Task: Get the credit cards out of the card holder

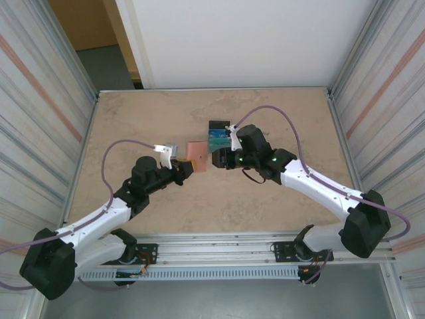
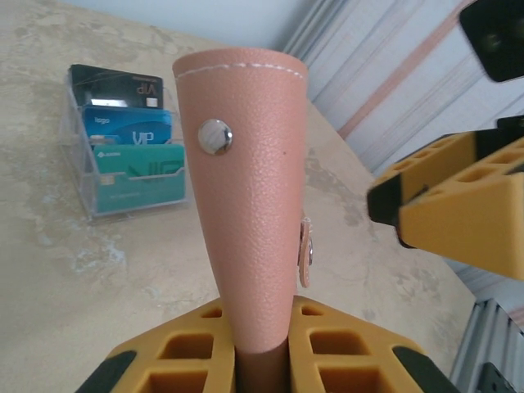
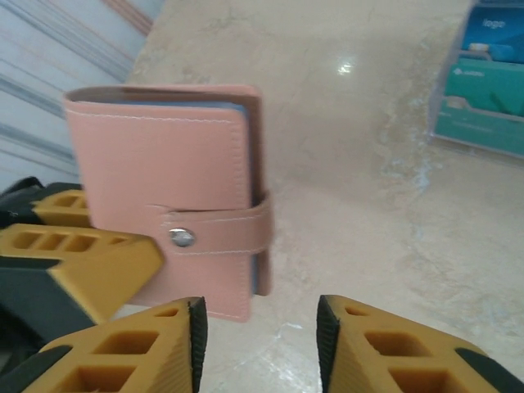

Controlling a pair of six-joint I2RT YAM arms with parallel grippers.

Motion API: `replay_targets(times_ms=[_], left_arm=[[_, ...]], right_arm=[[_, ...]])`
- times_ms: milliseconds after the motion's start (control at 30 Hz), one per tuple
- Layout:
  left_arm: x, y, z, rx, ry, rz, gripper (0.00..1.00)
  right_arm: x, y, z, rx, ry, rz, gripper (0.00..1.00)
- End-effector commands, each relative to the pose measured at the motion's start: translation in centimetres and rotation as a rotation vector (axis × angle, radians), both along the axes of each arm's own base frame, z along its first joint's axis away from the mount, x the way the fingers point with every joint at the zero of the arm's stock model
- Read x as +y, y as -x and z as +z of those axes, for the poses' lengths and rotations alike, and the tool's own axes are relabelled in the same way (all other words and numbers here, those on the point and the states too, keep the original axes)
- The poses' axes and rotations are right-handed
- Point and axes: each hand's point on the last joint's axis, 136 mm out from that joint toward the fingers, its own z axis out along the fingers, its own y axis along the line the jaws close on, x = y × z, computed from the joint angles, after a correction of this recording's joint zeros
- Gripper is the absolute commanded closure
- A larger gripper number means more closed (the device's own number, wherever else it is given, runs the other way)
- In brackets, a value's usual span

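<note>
The card holder (image 1: 196, 164) is a pinkish-brown leather wallet held upright off the table, with my left gripper (image 1: 180, 167) shut on one edge. In the left wrist view the card holder (image 2: 246, 205) rises from between the pads of that gripper (image 2: 262, 352). The right wrist view shows the card holder (image 3: 164, 188) closed, its strap snapped across the front. My right gripper (image 3: 262, 336) stands open just in front of it, with nothing between its fingers. The credit cards (image 2: 131, 155), black, blue and teal, stand in a clear plastic rack on the table.
The clear rack (image 1: 218, 135) sits at the table's middle, just behind my right gripper (image 1: 218, 159). Pale striped walls (image 1: 40, 113) close in both sides. The marble tabletop (image 1: 279, 113) has free room to the right and left.
</note>
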Motion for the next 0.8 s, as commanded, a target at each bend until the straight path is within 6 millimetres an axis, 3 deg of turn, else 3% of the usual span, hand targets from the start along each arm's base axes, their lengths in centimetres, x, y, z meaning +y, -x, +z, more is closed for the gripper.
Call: replay_targets(times_ms=[0,167,333,767], left_arm=[[0.2,-1.0,0.6,-0.030,0.004,0.047,0.94],[0.2,-1.3,-0.1,-0.001,0.008,0.062,0.94],[0.1,-1.5,-0.4,0.009,0.009,0.065,0.94],[-0.4,-1.5,-0.7,0.012,0.010,0.044,0.95]], right_arm=[[1.1,-0.6,0.1,-0.017,0.040,-0.018,0.62],[3.7,-0.2,-0.4,0.005,0.035,0.037,0.64],[5.0,-0.7,-0.9,0.017,0.031,0.044,0.66],[6.2,-1.7,-1.7,0.030,0.045,0.037,0.67]])
